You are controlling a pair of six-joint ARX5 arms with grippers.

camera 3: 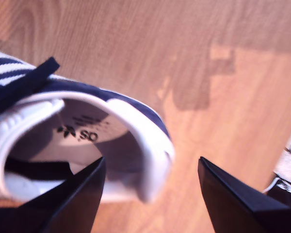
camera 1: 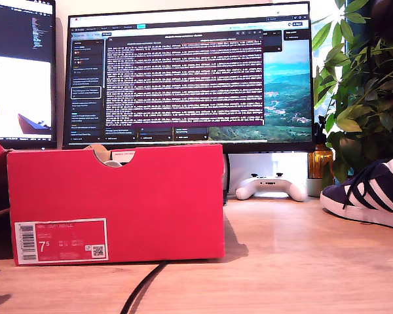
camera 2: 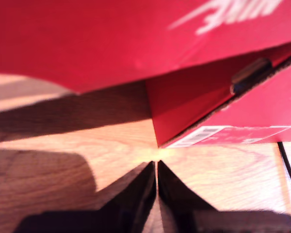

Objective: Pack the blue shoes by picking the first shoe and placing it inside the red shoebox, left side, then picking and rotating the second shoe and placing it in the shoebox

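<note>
Shoebox [camera 1: 118, 203] stands at exterior view's left on the desk [camera 1: 301, 261]; one blue shoe [camera 1: 373, 193] at its right edge, well apart. Your first gripper [camera 2: 156, 167] hangs fingers pressed together near the box corner. Your second gripper [camera 3: 150, 179], fingers spread, hovers at the shoe's heel collar.

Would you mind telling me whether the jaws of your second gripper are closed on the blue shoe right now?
No, my second gripper has its jaws spread wide, one over the blue shoe's opening, gripping nothing.
</note>
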